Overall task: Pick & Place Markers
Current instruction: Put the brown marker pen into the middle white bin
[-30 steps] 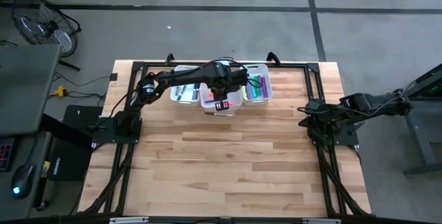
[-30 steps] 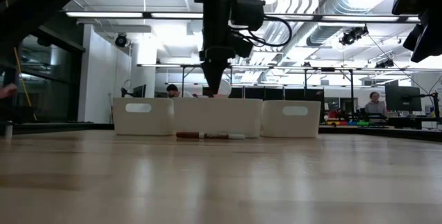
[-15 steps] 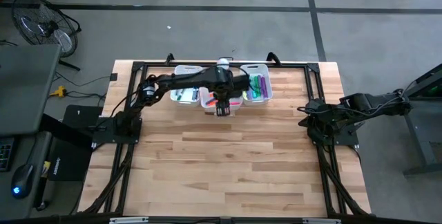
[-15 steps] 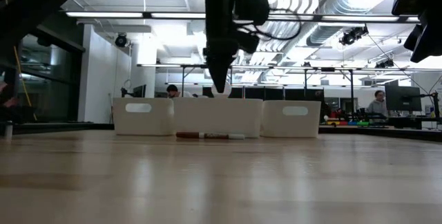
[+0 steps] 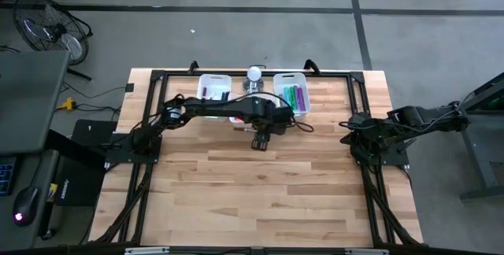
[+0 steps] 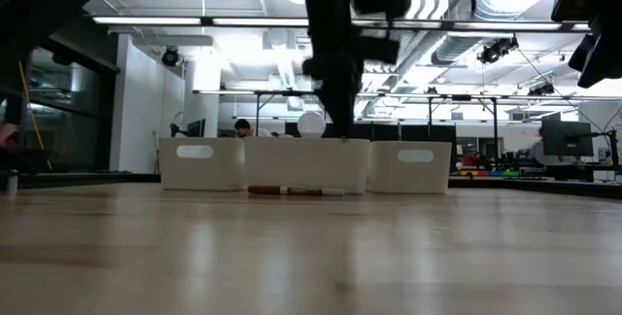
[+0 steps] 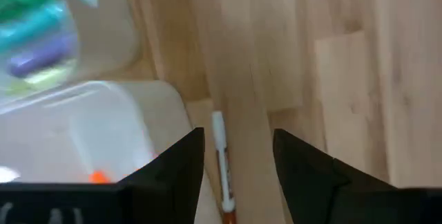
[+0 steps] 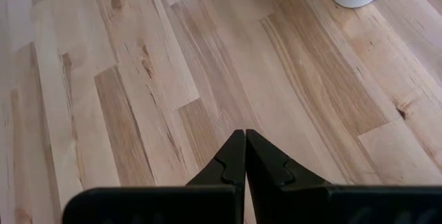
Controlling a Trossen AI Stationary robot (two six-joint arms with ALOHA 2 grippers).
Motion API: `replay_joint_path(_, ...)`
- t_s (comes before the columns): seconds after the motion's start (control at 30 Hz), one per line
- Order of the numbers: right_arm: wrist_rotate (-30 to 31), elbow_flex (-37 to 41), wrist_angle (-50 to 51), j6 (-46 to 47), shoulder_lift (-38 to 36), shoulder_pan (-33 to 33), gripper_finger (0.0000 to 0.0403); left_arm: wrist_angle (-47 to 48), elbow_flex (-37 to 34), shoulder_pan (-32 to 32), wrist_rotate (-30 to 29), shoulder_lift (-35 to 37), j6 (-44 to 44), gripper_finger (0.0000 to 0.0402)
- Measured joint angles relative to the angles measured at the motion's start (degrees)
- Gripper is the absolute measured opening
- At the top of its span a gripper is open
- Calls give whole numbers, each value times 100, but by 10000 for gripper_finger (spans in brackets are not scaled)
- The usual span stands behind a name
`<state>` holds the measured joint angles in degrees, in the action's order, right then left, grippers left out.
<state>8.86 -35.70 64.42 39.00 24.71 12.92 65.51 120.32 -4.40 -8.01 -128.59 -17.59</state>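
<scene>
Seeing left gripper (image 7: 238, 158) jaws apart, nothing between them, above a white-barrelled marker (image 7: 222, 169) lying on the table (image 5: 260, 200) just beside the middle bin (image 7: 83, 134). More markers (image 5: 293, 97) sit in the bins. Right gripper (image 8: 244, 156) clenched, parked at table's right edge.

marker (image 6: 294, 192) on table (image 6: 311, 257), before bins (image 6: 306, 165)

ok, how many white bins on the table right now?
3, in a row along the far edge: left bin, middle bin largely under the left arm from above, right bin.
</scene>
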Motion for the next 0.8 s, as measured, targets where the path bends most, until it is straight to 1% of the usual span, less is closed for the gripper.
replay_joint_path(0.1, 0, 0, 0, 0, 0, -2, 0, 215, -55, -7, 18, -112, 129, 166)
replay_joint_path(0.17, 0, 0, 2, 0, 2, -1, 0, 67, 5, -9, -20, -158, 136, 166)
replay_joint_path(0.27, -1, 0, 1, 12, 0, 0, 0, 236, -35, 40, -369, -242, 144, 166)
replay_joint_path(0.37, -4, 0, 0, 24, 0, -2, 0, 42, -28, 111, -577, -250, 132, 166)
replay_joint_path(0.43, -2, 0, 0, 62, 0, -2, 0, -118, 1, 128, -550, -309, 117, 166)
replay_joint_path(0.57, -2, 0, -1, 63, 2, -2, 0, 64, -45, 118, -480, -403, 143, 166)
replay_joint_path(0.63, -2, 0, 0, 63, 0, -2, 0, -13, 5, 115, -525, -498, 141, 166)
replay_joint_path(0.73, 0, 0, -2, 66, 0, 0, 0, 253, -54, 114, -596, -584, 165, 166)
replay_joint_path(0.8, 15, 0, -2, 72, 2, -1, 0, 123, -19, 115, -583, -588, 144, 166)
